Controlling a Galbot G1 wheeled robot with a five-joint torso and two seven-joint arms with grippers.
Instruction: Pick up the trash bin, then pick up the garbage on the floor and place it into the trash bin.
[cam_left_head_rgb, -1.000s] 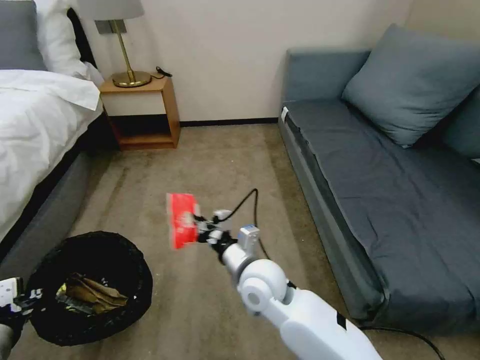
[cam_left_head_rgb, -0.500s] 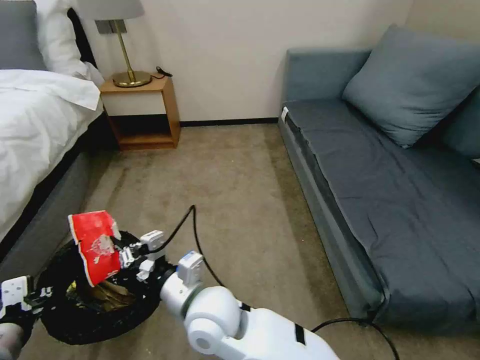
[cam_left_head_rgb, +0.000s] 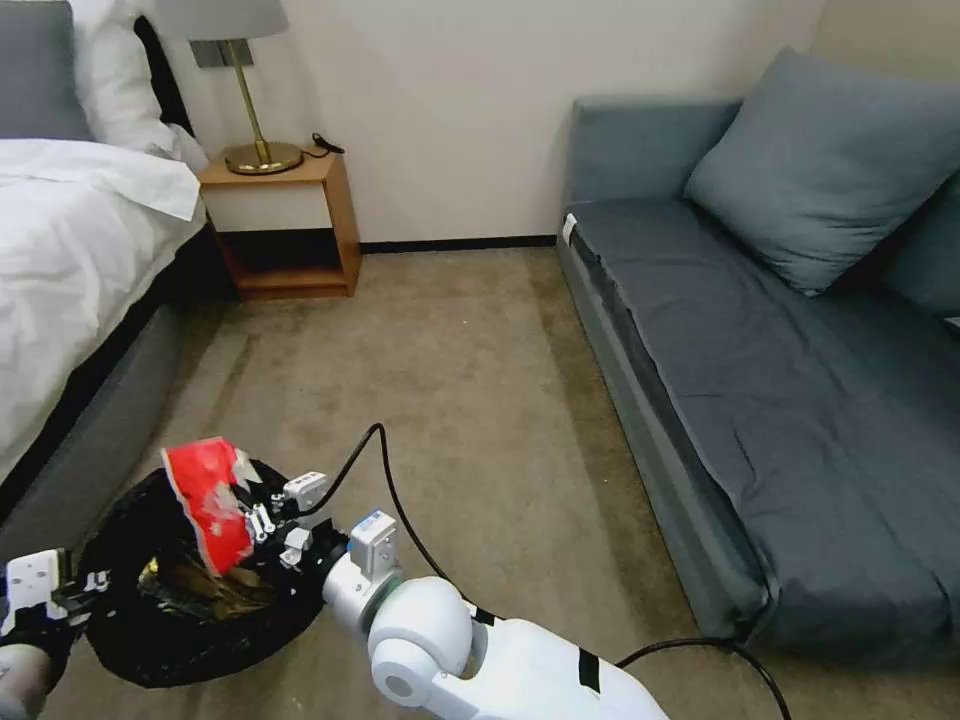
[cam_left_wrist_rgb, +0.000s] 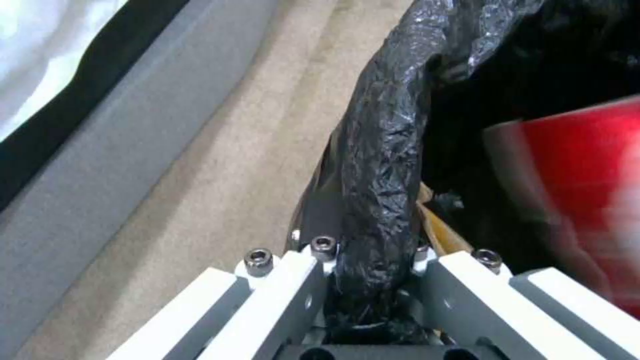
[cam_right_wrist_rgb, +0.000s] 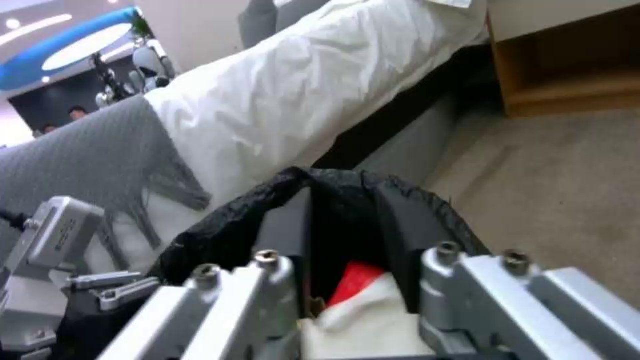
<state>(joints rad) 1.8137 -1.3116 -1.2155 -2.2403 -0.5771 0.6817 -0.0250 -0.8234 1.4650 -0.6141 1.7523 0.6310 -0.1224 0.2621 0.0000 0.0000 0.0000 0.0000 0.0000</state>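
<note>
Since a moment ago I have swung my right gripper (cam_left_head_rgb: 262, 520) from mid-carpet to the lower left of the head view, and over the last half second I have lowered it a little, so the red-and-white snack bag (cam_left_head_rgb: 212, 500) now hangs with its lower end just inside the trash bin (cam_left_head_rgb: 190, 640). That puts this piece of garbage over the opening; by my reckoning only the letting go is left for it.

My right fingers are opening at the snack bag's edge. In the right wrist view the bag (cam_right_wrist_rgb: 357, 280) sits between them, with the bin's black liner (cam_right_wrist_rgb: 280, 200) just beyond.

My left gripper (cam_left_wrist_rgb: 367, 280) is clamped on the bin's bag-covered rim (cam_left_wrist_rgb: 380, 165), at the far lower left of the head view, holding the bin.

The bag's long axis runs steeply, top end up and leaning toward the bed (cam_left_head_rgb: 70, 260), bottom end pointing down into the bin, above the brown wrappers (cam_left_head_rgb: 200, 590) already lying there.
</note>
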